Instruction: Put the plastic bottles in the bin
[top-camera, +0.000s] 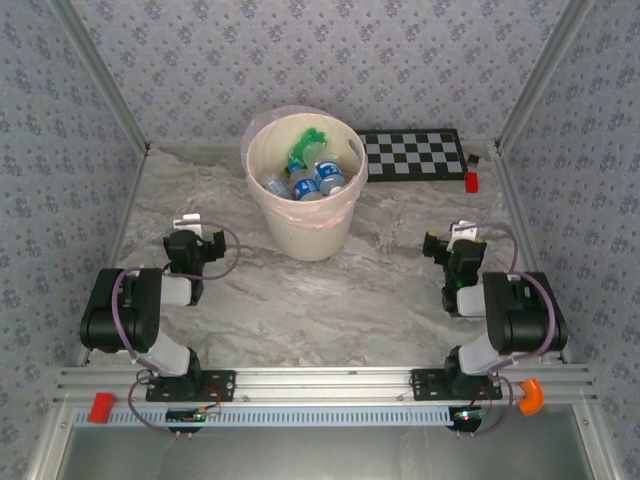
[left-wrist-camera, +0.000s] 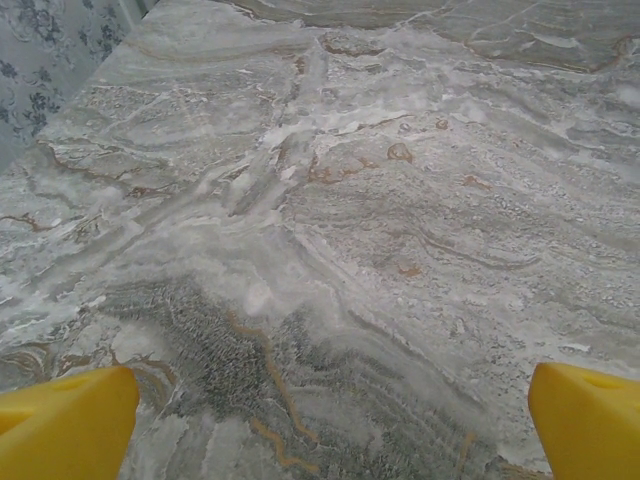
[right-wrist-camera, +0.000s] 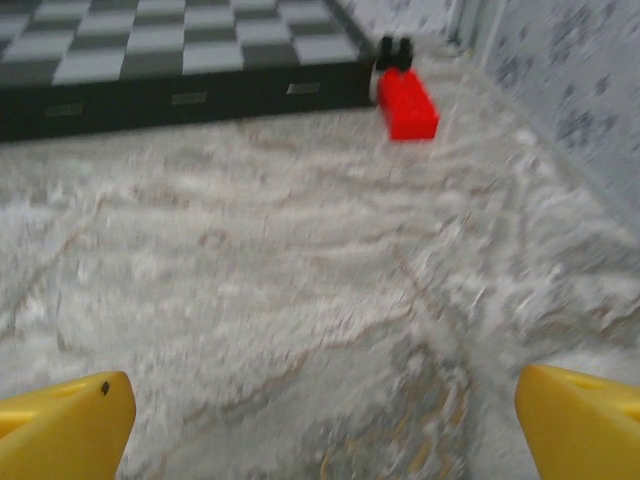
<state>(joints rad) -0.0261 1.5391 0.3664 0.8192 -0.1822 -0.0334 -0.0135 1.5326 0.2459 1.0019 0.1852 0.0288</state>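
The pale peach-cream bin (top-camera: 305, 225) stands at the back middle of the marble table. Inside it lie several plastic bottles (top-camera: 310, 175), clear ones with blue labels and green ones. My left gripper (top-camera: 192, 226) sits folded back at the near left, well left of the bin. Its yellow fingertips (left-wrist-camera: 70, 425) stand wide apart, open over bare marble. My right gripper (top-camera: 450, 240) is at the near right, to the right of the bin. It is open too, yellow fingertips (right-wrist-camera: 65, 430) far apart with nothing between them.
A black-and-white checkerboard (top-camera: 412, 154) (right-wrist-camera: 170, 50) lies at the back right, beside the bin. A small red block (top-camera: 471, 181) (right-wrist-camera: 407, 104) with a black piece sits by its right end. Patterned walls close in the table on three sides.
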